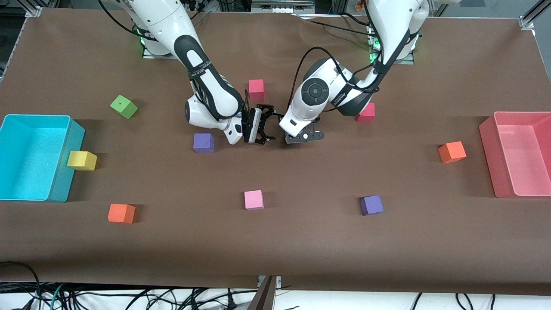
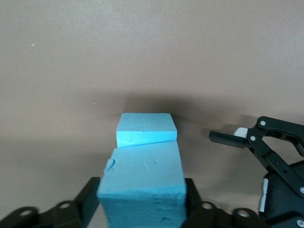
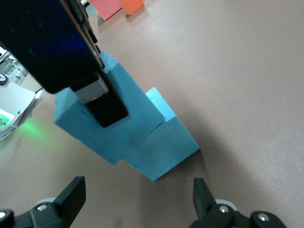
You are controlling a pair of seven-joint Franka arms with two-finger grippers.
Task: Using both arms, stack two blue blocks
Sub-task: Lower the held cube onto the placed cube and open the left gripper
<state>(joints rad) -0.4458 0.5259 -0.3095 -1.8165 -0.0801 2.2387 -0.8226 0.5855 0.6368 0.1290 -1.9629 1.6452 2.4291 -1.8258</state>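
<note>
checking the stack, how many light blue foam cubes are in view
2. One light blue foam cube is held in the left claw; the other sits on the brown table right under it, offset. In the front view, the arms hide both.

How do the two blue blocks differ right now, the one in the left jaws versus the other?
The upper blue block is clamped in the left gripper; the lower blue block is free of any gripper. The lower one rests on the table; the upper one sits over it, offset and not squared up, as the right wrist view shows. The right gripper is open and empty. Both blocks share the same colour and size.
</note>
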